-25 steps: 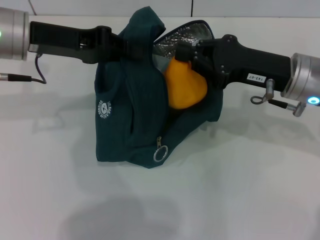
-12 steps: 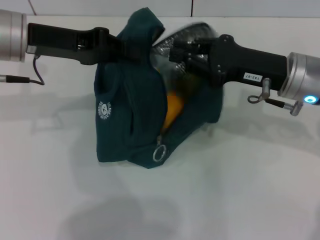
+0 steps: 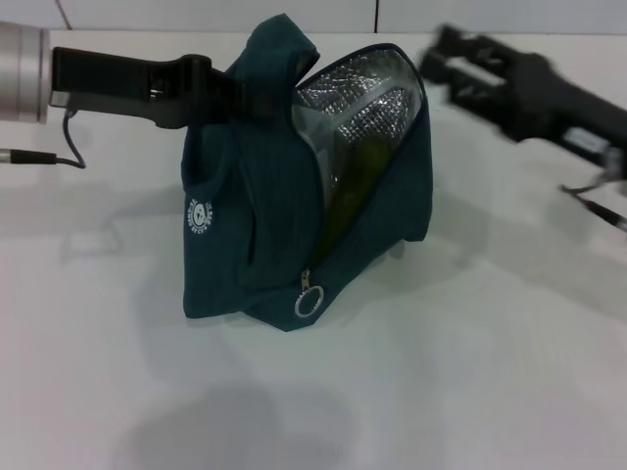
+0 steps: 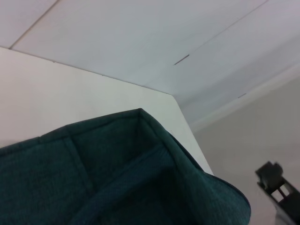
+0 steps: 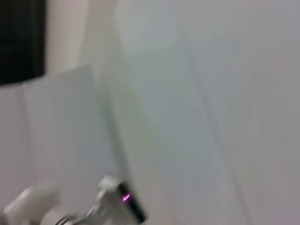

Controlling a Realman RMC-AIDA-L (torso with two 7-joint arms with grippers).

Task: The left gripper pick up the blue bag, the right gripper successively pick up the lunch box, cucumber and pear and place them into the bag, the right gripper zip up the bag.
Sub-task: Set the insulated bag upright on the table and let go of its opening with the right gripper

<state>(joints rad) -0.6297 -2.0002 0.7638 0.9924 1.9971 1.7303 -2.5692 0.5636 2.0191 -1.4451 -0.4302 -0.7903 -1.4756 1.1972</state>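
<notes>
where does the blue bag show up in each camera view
Head view: the blue bag stands at centre, mouth open, its top held up at the left claw.
Left wrist view: its teal fabric fills the lower part.
Right wrist view: not in it.
Shared landmark: the white table, also in the left wrist view.

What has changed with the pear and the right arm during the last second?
The right end effector let go of the pear, which dropped out of sight into the blue bag, then withdrew to the robot's right. The left end effector still holds the bag up.
</notes>
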